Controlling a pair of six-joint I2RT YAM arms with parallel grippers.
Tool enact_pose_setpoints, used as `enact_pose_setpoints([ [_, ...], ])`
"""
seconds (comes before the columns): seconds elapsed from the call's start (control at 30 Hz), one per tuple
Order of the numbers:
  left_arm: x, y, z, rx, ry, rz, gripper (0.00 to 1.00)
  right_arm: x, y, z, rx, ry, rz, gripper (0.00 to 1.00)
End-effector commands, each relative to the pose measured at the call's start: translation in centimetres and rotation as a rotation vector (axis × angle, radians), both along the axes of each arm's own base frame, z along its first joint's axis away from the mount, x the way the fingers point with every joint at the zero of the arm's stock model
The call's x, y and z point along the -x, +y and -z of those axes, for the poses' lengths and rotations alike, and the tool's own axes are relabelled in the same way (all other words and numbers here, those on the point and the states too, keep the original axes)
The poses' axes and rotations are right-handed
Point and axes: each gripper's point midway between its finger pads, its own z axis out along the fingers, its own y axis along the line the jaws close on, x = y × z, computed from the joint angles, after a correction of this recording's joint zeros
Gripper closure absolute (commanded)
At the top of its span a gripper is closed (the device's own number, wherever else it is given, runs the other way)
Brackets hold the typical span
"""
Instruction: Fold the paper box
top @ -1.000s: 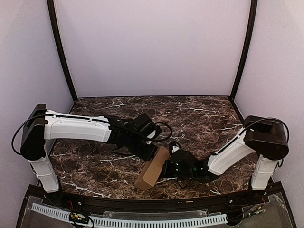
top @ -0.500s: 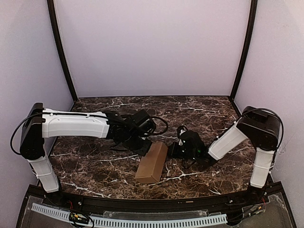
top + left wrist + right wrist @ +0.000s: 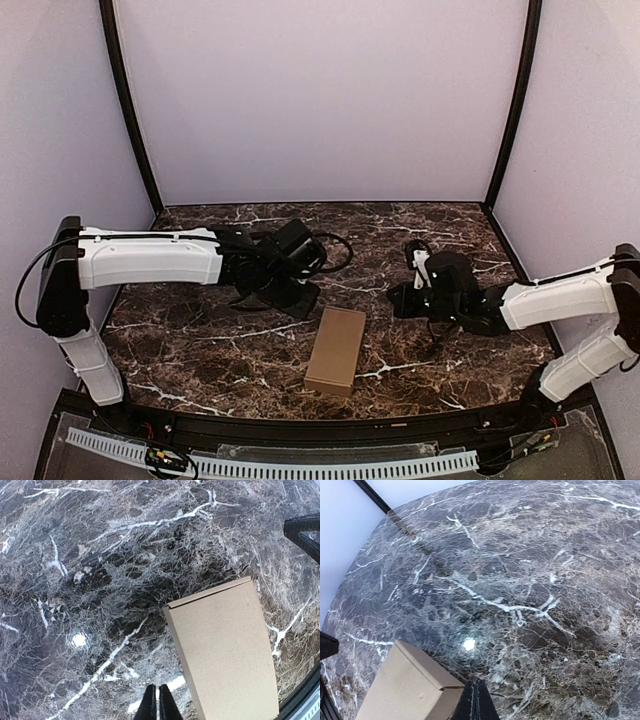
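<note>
The paper box (image 3: pixel 336 350) is a closed tan oblong carton lying flat on the marble table, near the front middle. It also shows in the left wrist view (image 3: pixel 225 650) and the right wrist view (image 3: pixel 405 690). My left gripper (image 3: pixel 300 300) is shut and empty, just behind the box's far left corner; its fingertips (image 3: pixel 158 702) are together above bare marble beside the box. My right gripper (image 3: pixel 398 300) is shut and empty, to the right of the box and apart from it; its fingertips (image 3: pixel 476 700) are together near the box's end flap.
The dark marble table (image 3: pixel 420 240) has pale walls at the back and sides, with black corner posts (image 3: pixel 128 110). A black rail (image 3: pixel 330 430) runs along the front edge, close to the box's near end.
Both grippers have let go of the box and drawn back, the left towards the back left, the right to the right. The box has settled flat on the table.
</note>
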Motion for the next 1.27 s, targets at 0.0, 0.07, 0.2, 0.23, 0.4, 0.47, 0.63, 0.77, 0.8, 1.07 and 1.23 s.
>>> enact_pose_setpoints([
  [0.0,0.6,2.0,-2.5,0.014,-0.042,-0.017,0.92,3.4,1.0,-0.6,0.032,0.021,-0.202,1.0],
  [0.07,1.0,2.7,-2.8,0.031,-0.051,-0.026,0.8,4.8,1.4,-1.4,0.015,0.007,-0.246,1.0],
  [0.2,1.4,4.2,-4.4,0.085,-0.102,-0.054,0.66,6.5,0.9,-3.5,-0.012,-0.031,-0.273,0.92],
  [0.23,1.5,4.6,-5.5,0.114,-0.124,-0.059,0.64,6.7,0.6,-4.5,-0.028,-0.05,-0.271,0.82],
  [0.4,1.8,7.4,-8.0,0.119,-0.219,-0.056,0.34,6.9,-1.8,-10.2,-0.061,-0.183,-0.216,0.24],
  [0.47,1.9,8.5,-9.4,0.12,-0.265,-0.061,0.11,6.8,-3.1,-12.2,-0.051,-0.229,-0.183,0.02],
  [0.63,1.6,11.8,-13.1,0.111,-0.391,-0.115,0.01,6.2,-6.1,-16.8,-0.048,-0.305,-0.051,0.01],
  [0.77,1.9,13.5,-15.5,0.129,-0.458,-0.13,0.01,5.9,-7.8,-19.2,-0.06,-0.334,0.032,0.01],
  [0.8,2.0,13.9,-16.2,0.14,-0.475,-0.131,0.01,5.8,-8.1,-19.8,-0.068,-0.34,0.052,0.01],
  [1.07,2.4,16.7,-19.5,0.201,-0.589,-0.18,0.01,5.6,-9.0,-21.5,-0.057,-0.38,0.089,0.01],
  [1.23,2.6,17.1,-19.7,0.217,-0.607,-0.185,0.01,4.9,-9.2,-20.9,-0.024,-0.363,0.129,0.01],
])
